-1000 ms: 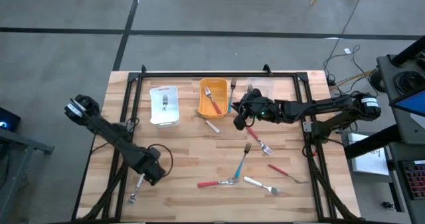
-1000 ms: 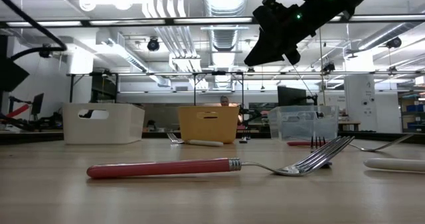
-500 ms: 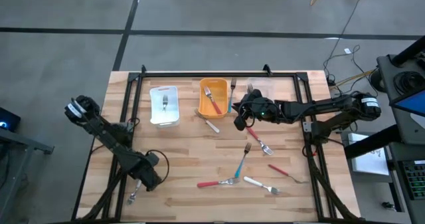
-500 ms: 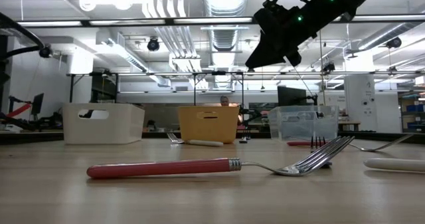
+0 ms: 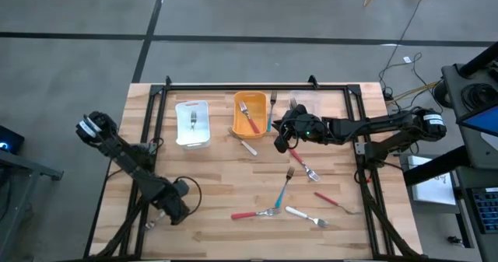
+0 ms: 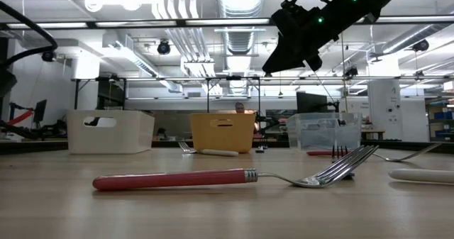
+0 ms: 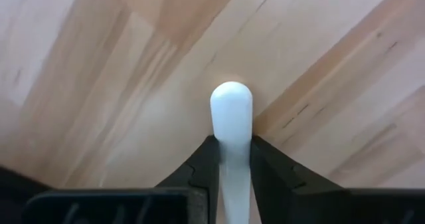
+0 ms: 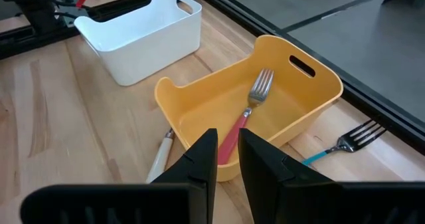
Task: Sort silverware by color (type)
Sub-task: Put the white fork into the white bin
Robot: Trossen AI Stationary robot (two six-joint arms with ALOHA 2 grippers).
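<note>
The silverware was made up of small utensils with silver metal heads and slim plastic handles in red, teal or white. On the open worktop (image 5: 218,176) six were counted in the high view: a white-handled piece (image 5: 247,145) just in front of the orange bin (image 5: 250,113), a fork (image 5: 308,169) below the right gripper (image 5: 277,143), a teal-handled fork (image 5: 283,187), a red-handled fork (image 5: 255,213), a white-handled fork (image 5: 306,215) and a red-handled piece (image 5: 335,202) nearest the right edge. One red-handled fork (image 8: 244,121) lay inside the orange bin, one fork (image 5: 193,120) inside the white bin (image 5: 192,123), and a teal-handled fork (image 8: 342,144) lay just beside the orange bin. Three bins were seen in the low view: white, orange and a clear bin (image 6: 323,131).

A further white-handled utensil (image 7: 231,127) was clamped between the fingers (image 7: 200,167) of the left gripper (image 5: 173,209), near the front-left corner of the worktop; its rounded handle end projected past the fingertips, close over the wood.

The right gripper hung above the worktop, just beside the orange bin, its fingers (image 8: 196,159) close together with only a narrow gap and nothing between them.
</note>
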